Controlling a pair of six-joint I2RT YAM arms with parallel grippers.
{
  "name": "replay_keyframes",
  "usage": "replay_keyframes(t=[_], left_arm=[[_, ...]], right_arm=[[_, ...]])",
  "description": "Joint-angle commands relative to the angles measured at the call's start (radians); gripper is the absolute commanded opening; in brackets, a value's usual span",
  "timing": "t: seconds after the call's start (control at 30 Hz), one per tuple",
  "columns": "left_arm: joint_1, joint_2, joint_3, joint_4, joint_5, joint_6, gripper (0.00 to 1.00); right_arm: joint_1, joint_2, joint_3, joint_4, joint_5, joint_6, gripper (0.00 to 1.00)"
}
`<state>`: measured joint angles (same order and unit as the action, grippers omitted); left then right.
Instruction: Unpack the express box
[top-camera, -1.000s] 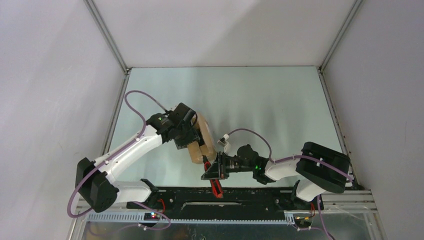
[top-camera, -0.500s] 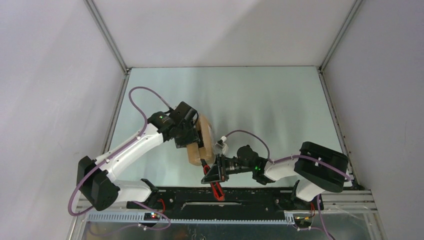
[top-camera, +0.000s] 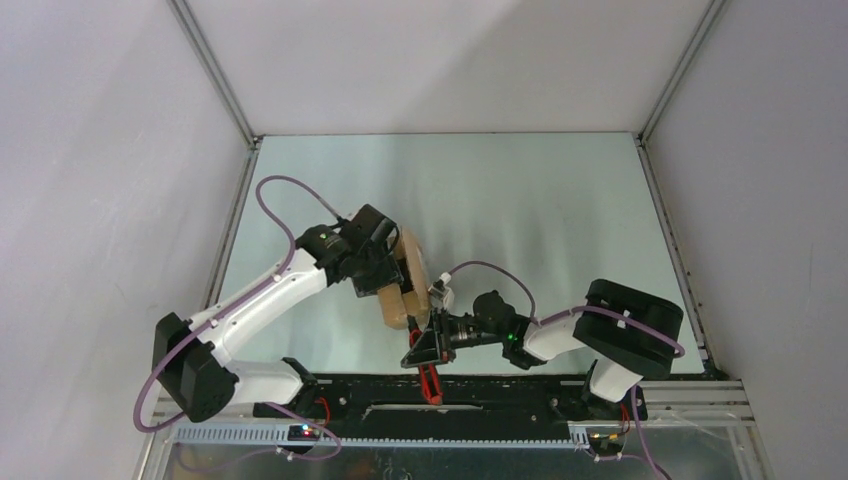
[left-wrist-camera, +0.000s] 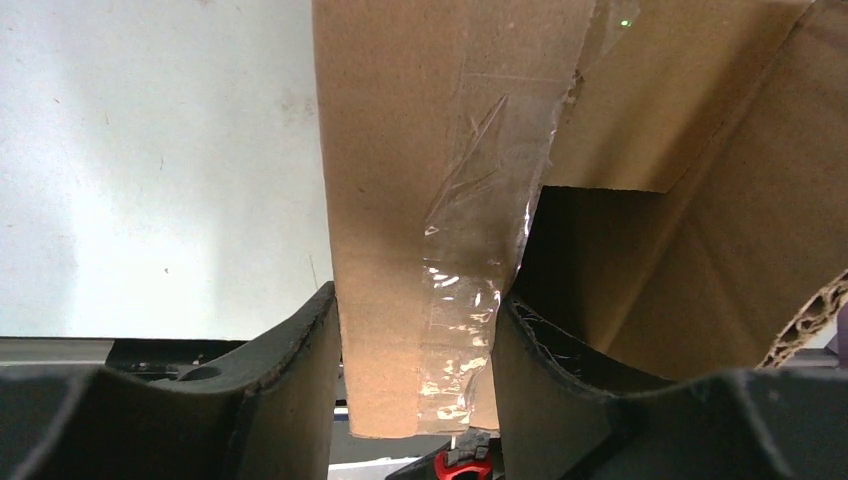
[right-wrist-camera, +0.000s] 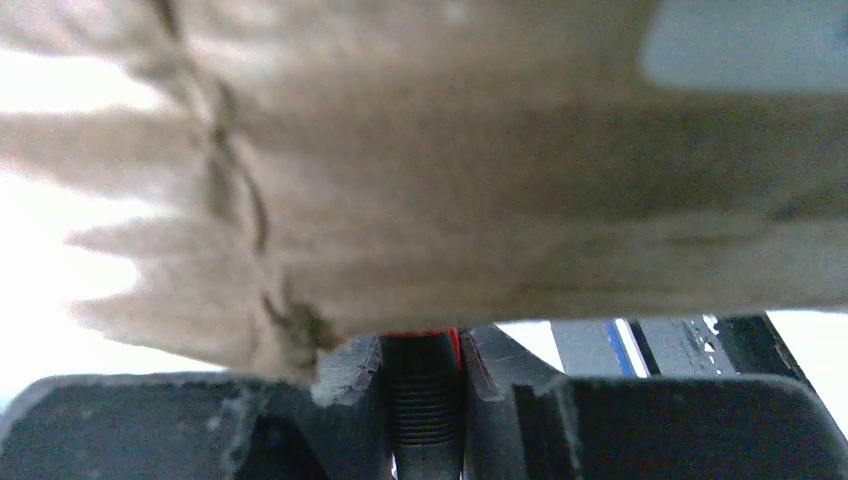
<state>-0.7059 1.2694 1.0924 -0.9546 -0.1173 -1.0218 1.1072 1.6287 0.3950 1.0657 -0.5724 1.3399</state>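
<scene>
Right wrist: blurred express box (right-wrist-camera: 480, 170) hides knife (right-wrist-camera: 424, 412) tip | right tool (right-wrist-camera: 420, 360) clamps knife | left tool (left-wrist-camera: 415, 330) clamps box

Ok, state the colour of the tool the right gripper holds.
Utility knife: red and black, best from top external.

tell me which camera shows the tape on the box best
Left wrist view: the clear tape runs sharp and wrinkled down the express box flap pinched in the left gripper. Top external shows the box small, with no tape discernible. Right wrist, past the utility knife in the right gripper, shows only blurred cardboard.
</scene>
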Motion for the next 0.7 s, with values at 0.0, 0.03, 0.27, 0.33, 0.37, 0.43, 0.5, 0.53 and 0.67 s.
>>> replay_keyframes(t=[0.0,0.03,0.27,0.33,0.37,0.43,0.5,0.53,0.67], left_arm=[[-0.04,-0.036,0.029,0.099,0.109,-0.098,0.0],[-0.045,-0.033,0.033,0.096,0.107,-0.098,0.0],[-0.08,-0.025,0.018,0.093,0.084,-0.138,0.0],[-0.057,-0.028,0.004,0.091,0.071,-0.14,0.0],[-0.039,-0.03,-0.004,0.094,0.078,-0.142,0.0],[-0.017,-0.036,-0.017,0.093,0.074,-0.155,0.0],[-0.012,-0.046,-0.034,0.114,0.078,-0.175,0.0],[-0.011,-0.047,-0.034,0.111,0.07,-0.181,0.0],[0.035,-0.047,-0.057,0.129,0.088,-0.171,0.0]], right_arm=[[0.002,0.036,0.048,0.087,-0.04,0.014,0.0],[0.004,0.042,0.053,0.089,-0.043,0.013,0.0],[0.01,0.043,0.079,0.069,-0.035,-0.001,0.0],[0.016,0.038,0.079,0.06,-0.029,-0.006,0.0],[0.019,0.034,0.079,0.054,-0.026,-0.009,0.0],[0.028,0.033,0.079,0.052,-0.02,-0.014,0.0],[0.033,0.043,0.078,0.07,-0.018,-0.007,0.0],[0.036,0.049,0.078,0.087,-0.019,-0.001,0.0],[0.054,0.064,0.077,0.097,-0.016,0.005,0.0]])
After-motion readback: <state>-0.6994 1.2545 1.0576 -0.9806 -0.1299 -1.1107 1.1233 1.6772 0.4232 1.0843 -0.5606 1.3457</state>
